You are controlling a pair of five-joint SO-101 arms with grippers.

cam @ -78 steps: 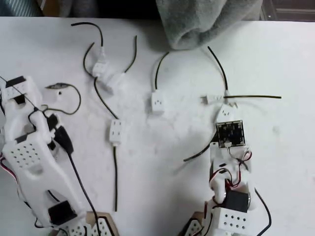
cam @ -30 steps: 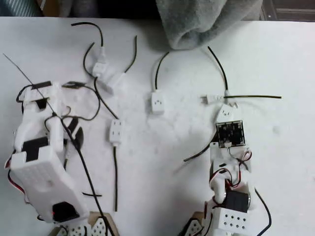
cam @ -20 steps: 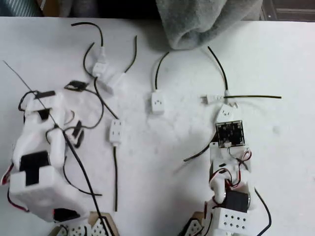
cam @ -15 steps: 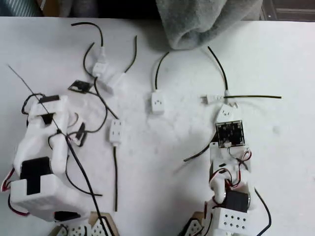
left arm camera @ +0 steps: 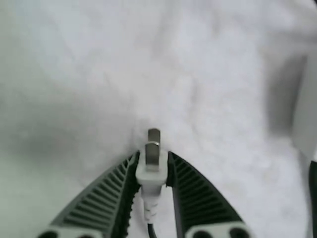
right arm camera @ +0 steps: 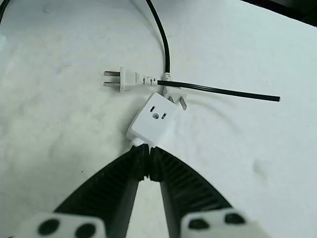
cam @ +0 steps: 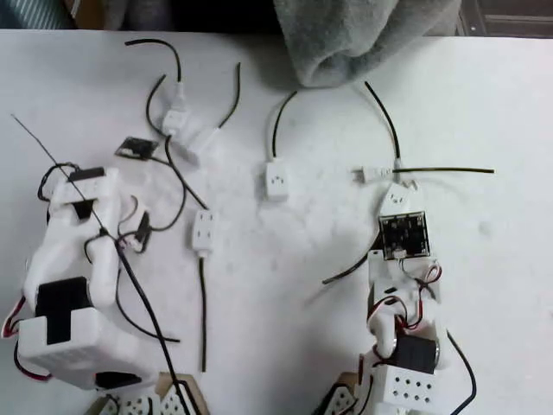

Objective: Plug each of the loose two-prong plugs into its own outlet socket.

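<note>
Our left claw (left arm camera: 152, 157) is clamped on a plug (left arm camera: 152, 171), prongs leading, over the surface (left arm camera: 74, 74). Our right claw (right arm camera: 147, 151) is shut and empty, with a socket (right arm camera: 154, 116) beyond its tips. We should square prongs to slots, then push straight, without twisting.

No text legible (not anywhere).

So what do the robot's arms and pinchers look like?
The left arm and right arm are chunky white plastic with black motors and thin black and red wires. The left gripper and right gripper have dark ribbed fingers.
</note>
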